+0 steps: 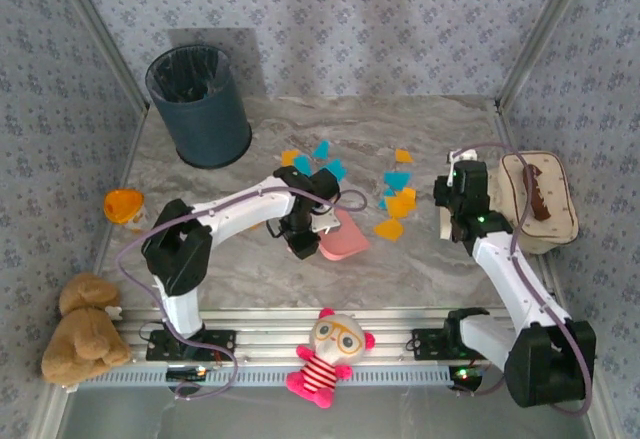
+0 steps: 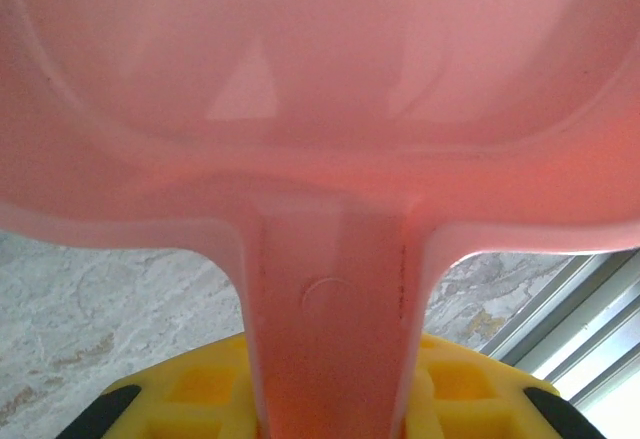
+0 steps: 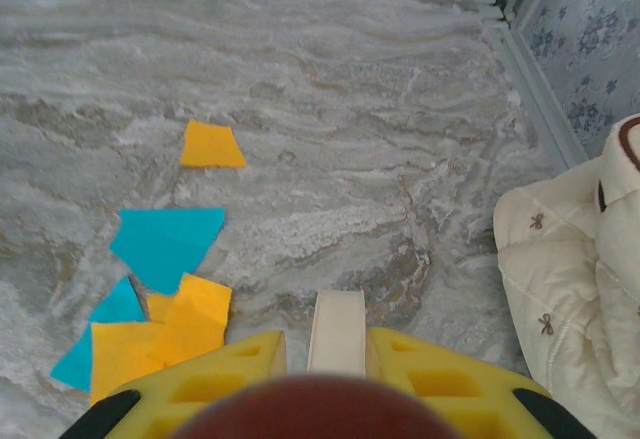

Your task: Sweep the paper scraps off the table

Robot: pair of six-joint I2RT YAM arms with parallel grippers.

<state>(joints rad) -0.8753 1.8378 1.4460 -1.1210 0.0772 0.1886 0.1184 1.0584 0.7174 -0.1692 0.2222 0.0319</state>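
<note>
Orange and cyan paper scraps lie in two loose groups on the marble table, one group at the middle back. My left gripper is shut on the handle of a pink dustpan, just left of the right-hand group. In the left wrist view the dustpan spreads above the gripper, its handle squeezed between the yellow fingers. My right gripper is shut on a cream flat handle; that gripper is to the right of the scraps.
A dark bin stands at the back left. An orange cup-like toy sits at the left edge. A cream tray is just to the right of the right gripper. A teddy bear and a striped doll lie on the front rail.
</note>
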